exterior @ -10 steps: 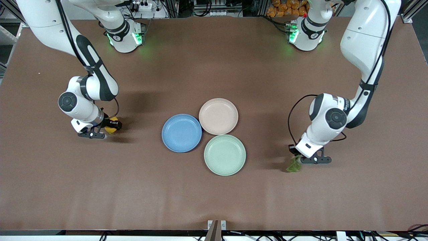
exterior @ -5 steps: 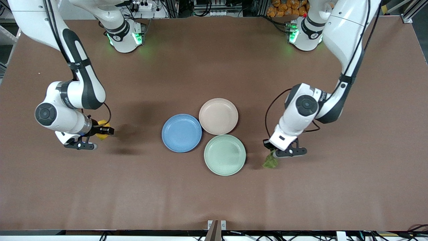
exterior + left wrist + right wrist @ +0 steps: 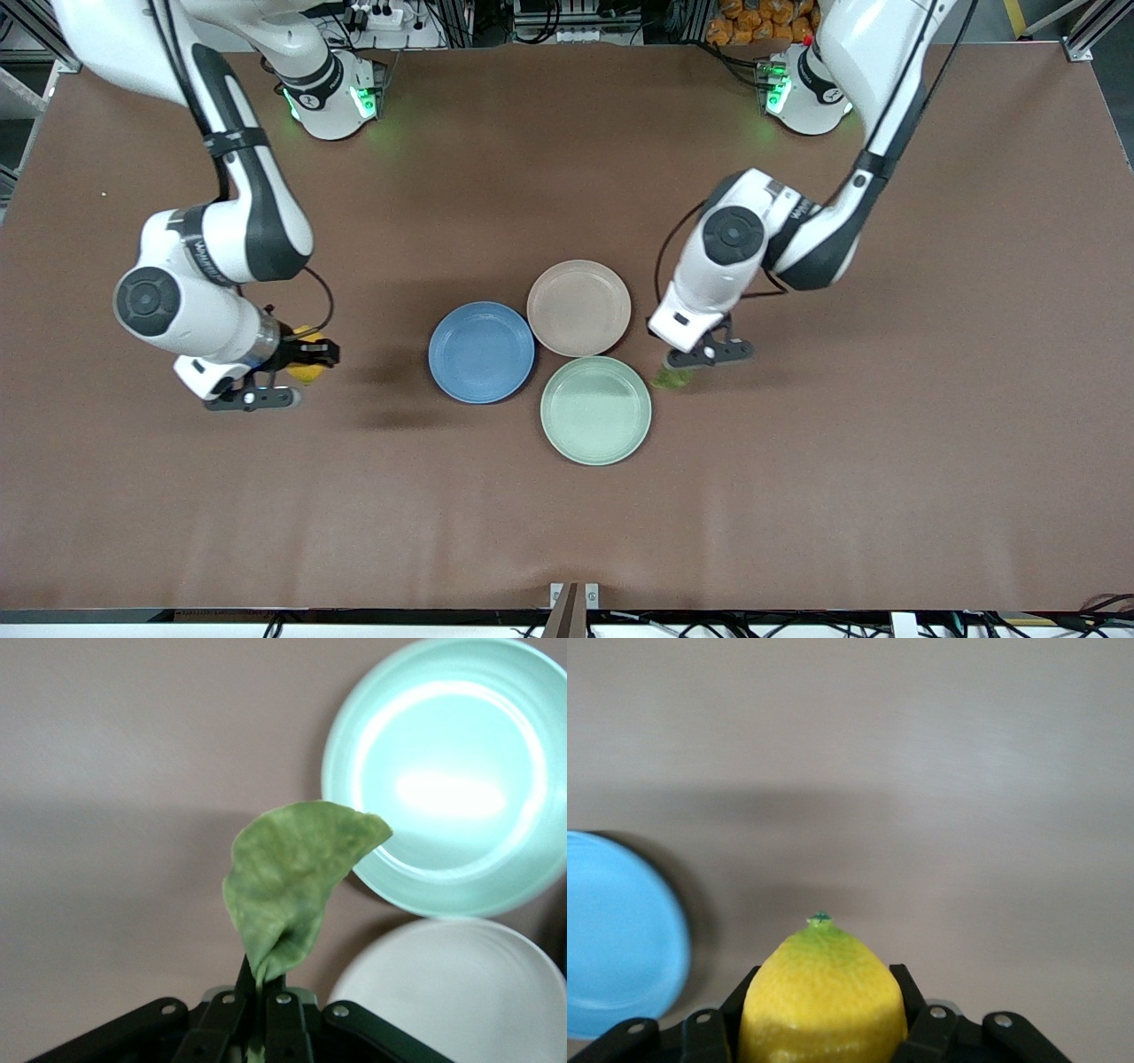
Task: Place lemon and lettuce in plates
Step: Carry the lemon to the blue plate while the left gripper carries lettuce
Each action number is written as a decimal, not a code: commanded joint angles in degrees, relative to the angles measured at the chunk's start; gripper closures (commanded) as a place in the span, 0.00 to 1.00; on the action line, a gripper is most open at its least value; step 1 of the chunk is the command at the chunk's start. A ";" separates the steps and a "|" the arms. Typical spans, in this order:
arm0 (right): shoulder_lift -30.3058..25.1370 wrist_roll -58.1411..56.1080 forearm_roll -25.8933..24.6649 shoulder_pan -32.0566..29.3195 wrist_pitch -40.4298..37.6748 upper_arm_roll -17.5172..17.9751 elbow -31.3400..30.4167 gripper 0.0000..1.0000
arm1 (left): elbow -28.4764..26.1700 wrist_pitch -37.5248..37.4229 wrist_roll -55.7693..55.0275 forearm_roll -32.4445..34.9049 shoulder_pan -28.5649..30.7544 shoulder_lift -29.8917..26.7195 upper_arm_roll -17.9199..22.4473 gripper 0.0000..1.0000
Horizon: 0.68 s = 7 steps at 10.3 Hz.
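In the front view, you have 3 round shallow plates clustered mid-counter: the blue plate point(image 3: 481, 352), the beige-pink plate point(image 3: 578, 307) farther from the camera, and a pale mint-green plate point(image 3: 595, 410) nearest it. Your left tool point(image 3: 678, 368) is clamped on the stem of the flat crinkled green lettuce leaf point(image 3: 671, 378), which hangs just beside the mint-green plate's rim, toward the left arm's end of the brown counter point(image 3: 567, 514). Over the last second this arm has carried the leaf in from well out toward its own end, so it is closing on the plates. Your right tool point(image 3: 312, 354) is closed on the small oval yellow lemon point(image 3: 306, 365), over bare counter toward the right arm's end, apart from the blue plate. It swung outward half a second ago and has now come back toward the plates, so the lemon's delivery is only beginning.

In the left wrist view, the lettuce leaf point(image 3: 292, 881) stands up from the shut jaws, its tip overlapping the mint-green plate point(image 3: 443, 780), with the beige-pink plate point(image 3: 452, 992) beside it. Steer for the beige-pink one; the mint plate is probably not a target.

In the right wrist view, the lemon point(image 3: 822, 997) sits firmly between the jaws, and the blue plate point(image 3: 620, 935) shows at the edge, not yet under it.
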 commanded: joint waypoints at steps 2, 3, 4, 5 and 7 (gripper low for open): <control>5.20 2.85 2.66 8.05 -0.39 -0.43 6.65 0.99 | -0.47 -0.90 -9.19 0.65 -1.95 0.73 -5.70 1.00; 7.22 4.43 2.75 9.90 -0.22 -0.35 7.97 0.96 | -0.29 -0.82 -10.08 0.56 -3.53 1.60 -5.71 1.00; 9.24 6.10 2.66 11.92 1.61 -0.43 8.68 0.96 | 1.45 -0.55 -10.43 0.56 -5.12 3.88 -5.79 1.00; 11.08 8.99 2.66 13.59 4.94 -0.43 8.60 0.96 | 3.03 -0.46 -11.13 0.21 -6.61 5.90 -5.71 1.00; 14.34 11.21 2.66 15.45 8.99 -0.43 8.34 0.96 | 5.50 -0.38 -12.89 0.29 -8.81 9.07 -5.71 1.00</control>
